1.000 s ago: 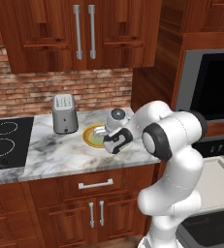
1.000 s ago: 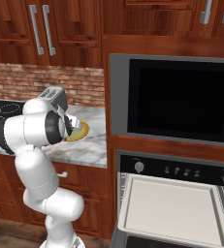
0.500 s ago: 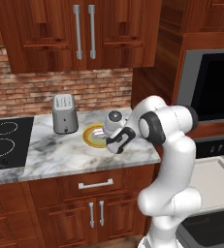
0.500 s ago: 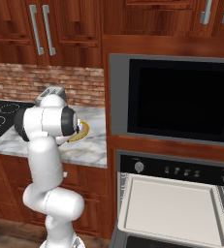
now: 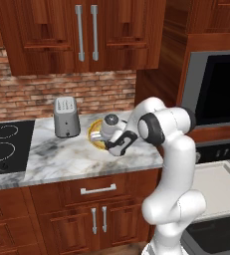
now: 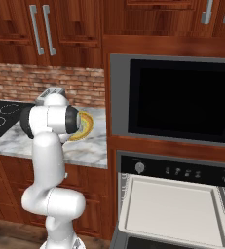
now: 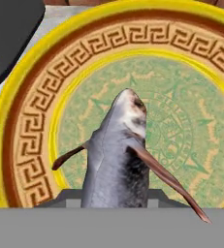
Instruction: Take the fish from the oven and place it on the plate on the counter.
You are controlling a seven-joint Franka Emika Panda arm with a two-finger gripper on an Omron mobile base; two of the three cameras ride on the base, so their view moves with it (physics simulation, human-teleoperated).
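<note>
Looking at the left base view first: the arm has barely moved in the last second, and the gripper (image 5: 117,146) now sits right at the near edge of the plate (image 5: 93,132), just beside the toaster (image 5: 66,116). A second ago it was already in nearly the same spot, so the carry is basically finished.

Right base view: the arm's big joint blocks most of it, but you can see the plate's yellow rim poking out behind it. The oven (image 6: 182,170) is well apart on the right, door dropped open with a bare tray.

Hand view is the good one: the fish (image 7: 118,160) is clamped in the jaws, nose pointing out over the pale green centre of the plate. I can't tell whether it's touching or hovering.

My guess is what's left is lowering a touch and letting go, and a drop from too high could make it slide off.
</note>
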